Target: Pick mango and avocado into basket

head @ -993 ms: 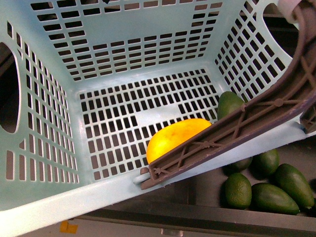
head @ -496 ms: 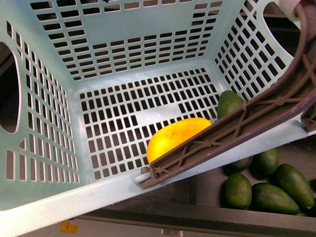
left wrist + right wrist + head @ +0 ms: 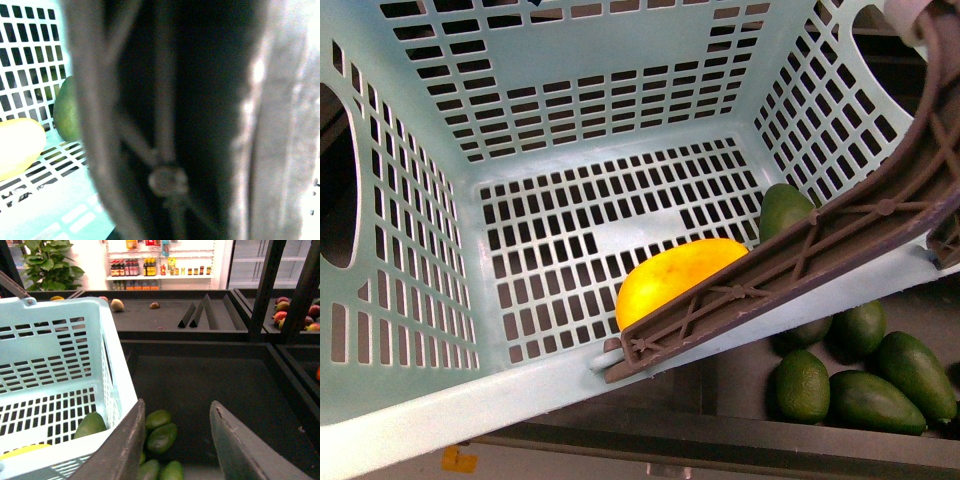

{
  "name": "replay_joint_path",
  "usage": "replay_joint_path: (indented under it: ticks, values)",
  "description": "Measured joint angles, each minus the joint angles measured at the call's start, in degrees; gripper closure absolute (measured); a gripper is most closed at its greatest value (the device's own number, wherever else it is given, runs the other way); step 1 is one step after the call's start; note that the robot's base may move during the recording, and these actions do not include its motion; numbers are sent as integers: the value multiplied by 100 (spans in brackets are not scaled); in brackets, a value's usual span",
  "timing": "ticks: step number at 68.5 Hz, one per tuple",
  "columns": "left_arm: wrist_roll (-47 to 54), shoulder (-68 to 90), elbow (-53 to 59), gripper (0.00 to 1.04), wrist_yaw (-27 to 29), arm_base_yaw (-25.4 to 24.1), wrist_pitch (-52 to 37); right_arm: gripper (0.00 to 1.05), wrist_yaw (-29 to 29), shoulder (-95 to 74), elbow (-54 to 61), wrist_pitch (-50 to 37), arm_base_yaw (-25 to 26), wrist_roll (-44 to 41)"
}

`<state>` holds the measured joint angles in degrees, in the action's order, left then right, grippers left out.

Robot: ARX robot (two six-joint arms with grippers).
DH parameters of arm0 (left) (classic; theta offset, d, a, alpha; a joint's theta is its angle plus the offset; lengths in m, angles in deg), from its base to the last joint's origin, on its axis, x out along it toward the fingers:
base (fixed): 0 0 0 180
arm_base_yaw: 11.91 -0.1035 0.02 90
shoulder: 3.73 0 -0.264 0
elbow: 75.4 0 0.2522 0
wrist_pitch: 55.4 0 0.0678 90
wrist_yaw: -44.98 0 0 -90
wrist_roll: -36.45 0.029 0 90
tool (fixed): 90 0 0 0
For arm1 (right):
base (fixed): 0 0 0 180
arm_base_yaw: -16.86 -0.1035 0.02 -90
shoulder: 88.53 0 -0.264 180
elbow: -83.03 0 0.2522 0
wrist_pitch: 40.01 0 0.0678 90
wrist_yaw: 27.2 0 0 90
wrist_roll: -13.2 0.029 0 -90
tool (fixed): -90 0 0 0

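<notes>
Basket: fills most of the front view, teal, slotted walls and floor, tilted toward the camera. Brown handle runs diagonally across its near right corner.

Mango: on the basket floor, near right part, partly hidden behind the handle. Avocado: also inside, against the right wall, just right of the mango; whether they touch is hidden by the handle. Both task fruits appear to be in; task looks essentially done.

Loose avocados: pile in the dark bin outside the basket, near right.

Right gripper: wide open, empty, hanging above the bin just beside the basket's right wall, over the loose avocados.

Left gripper: cannot tell. Left wrist view is almost wholly blocked by the blurred handle, very close to the lens; no fingers visible. Whether it grips the handle is not shown.

Risks, by my judgement:
1. If the left arm is bearing the handle, a slip or jerk could tip the already tilted basket, and both fruits would roll toward the near wall.
2. Right gripper sits close to the wall; a sideways move could knock the basket.
3. Dropping lower would grab a surplus avocado from the pile.
</notes>
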<state>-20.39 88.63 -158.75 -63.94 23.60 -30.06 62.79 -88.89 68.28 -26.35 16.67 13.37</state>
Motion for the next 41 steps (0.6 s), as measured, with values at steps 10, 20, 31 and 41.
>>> replay_joint_path:
  ticks: [10,20,31,41]
  values:
    - [-2,0,0,92,4,0,0,7,0,0,0,0,0,2]
    - [-1169,181,310,92,2350,186,-1635,9,11,0,0,2,0,0]
    - [-1484,664,-101,92,2994,-367,-1873,9,-15,9,0,2,0,0]
    - [-1888,1394,-603,92,2673,-896,-1810,9,0,9,0,2,0,0]
